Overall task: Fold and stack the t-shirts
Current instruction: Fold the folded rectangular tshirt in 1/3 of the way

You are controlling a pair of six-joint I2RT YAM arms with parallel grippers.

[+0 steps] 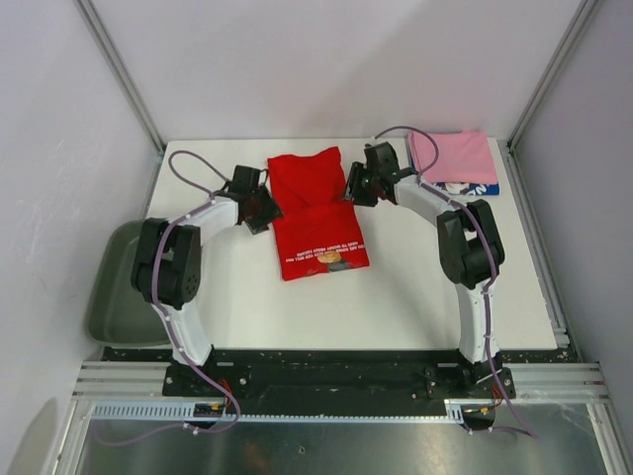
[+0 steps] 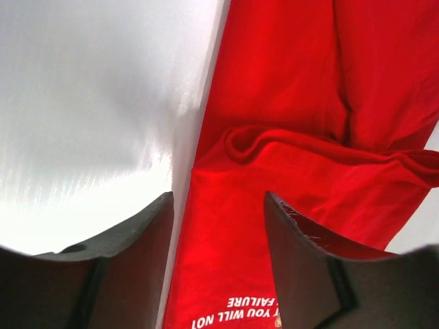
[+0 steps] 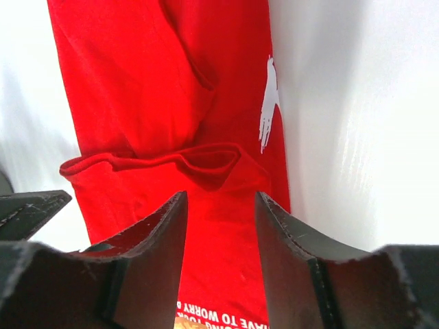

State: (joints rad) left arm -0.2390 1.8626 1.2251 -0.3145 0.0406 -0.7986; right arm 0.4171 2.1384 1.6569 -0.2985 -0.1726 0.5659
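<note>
A bright red t-shirt (image 1: 316, 213) lies mid-table, its near half folded over so the white text and cartoon print face up. My left gripper (image 1: 262, 210) hovers at the shirt's left edge. In the left wrist view it (image 2: 218, 205) stands open, with red cloth (image 2: 274, 103) and bare table below the gap and nothing between the fingers. My right gripper (image 1: 356, 186) is at the shirt's right edge. Seen from the right wrist, it (image 3: 221, 199) is open above the fold line of the red shirt (image 3: 137, 82), holding nothing. A pink t-shirt (image 1: 453, 156) lies folded on a blue one (image 1: 477, 186) at the far right.
A grey-green plastic tray (image 1: 124, 287) sits off the table's left side. Metal frame posts stand at both back corners. The white table (image 1: 297, 307) shows bare between the red shirt and the arm bases.
</note>
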